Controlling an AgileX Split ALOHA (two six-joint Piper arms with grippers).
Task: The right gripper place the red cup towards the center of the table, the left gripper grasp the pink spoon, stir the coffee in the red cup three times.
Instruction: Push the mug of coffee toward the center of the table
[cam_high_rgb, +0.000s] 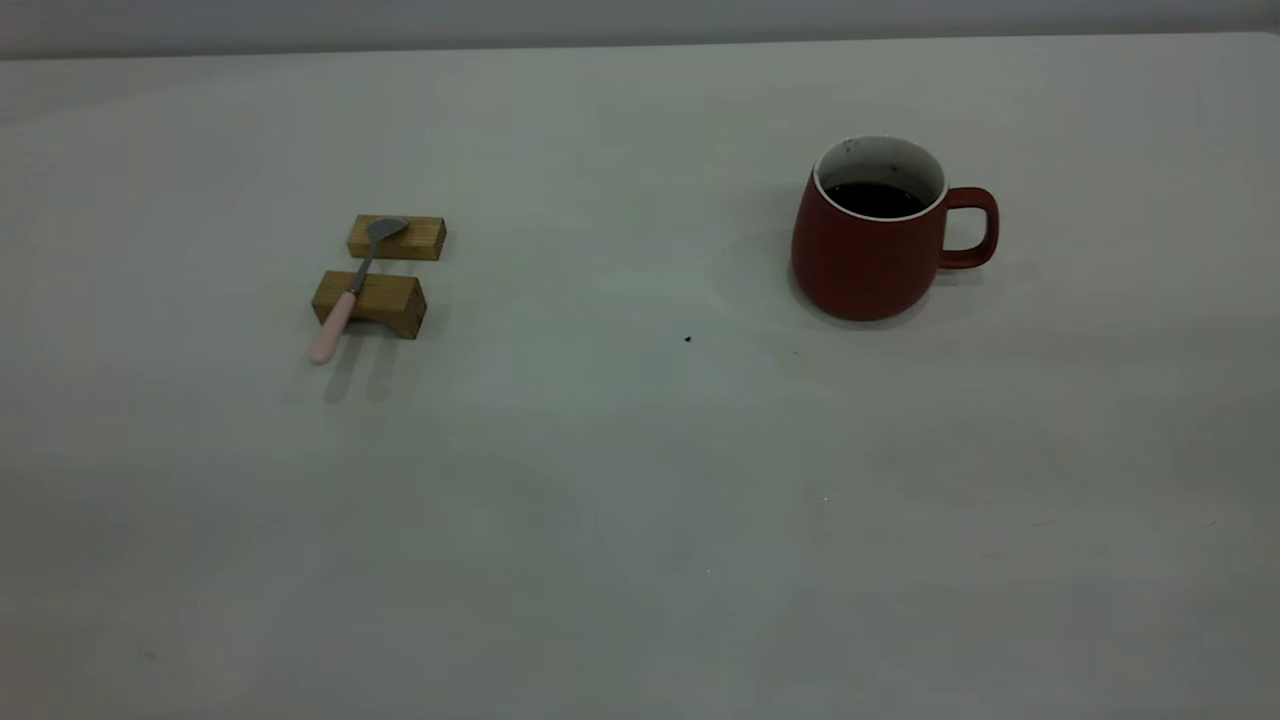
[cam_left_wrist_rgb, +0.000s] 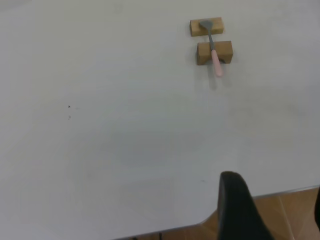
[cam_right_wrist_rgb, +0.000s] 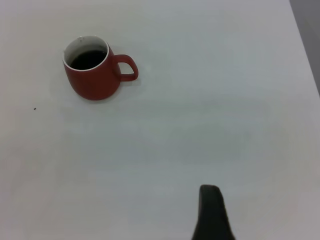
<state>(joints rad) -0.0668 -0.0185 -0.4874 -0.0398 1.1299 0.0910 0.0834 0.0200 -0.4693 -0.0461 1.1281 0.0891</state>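
Note:
The red cup (cam_high_rgb: 870, 250) stands on the right half of the table (cam_high_rgb: 640, 480), handle pointing right, with dark coffee (cam_high_rgb: 875, 198) inside; the right wrist view also shows the cup (cam_right_wrist_rgb: 92, 75) far off. The pink spoon (cam_high_rgb: 345, 300) lies across two tan wooden blocks on the left, bowl on the far block, pink handle sticking out toward the front. My left gripper (cam_left_wrist_rgb: 277, 210) hovers open over the table's edge, well away from the spoon (cam_left_wrist_rgb: 214, 50). My right gripper (cam_right_wrist_rgb: 212, 212) shows only as a dark tip above bare table, far from the cup.
Two wooden blocks (cam_high_rgb: 370, 300) (cam_high_rgb: 398, 238) carry the spoon. A small dark speck (cam_high_rgb: 688, 340) lies between spoon and cup. In the left wrist view the table's edge (cam_left_wrist_rgb: 280, 192) gives way to brown floor.

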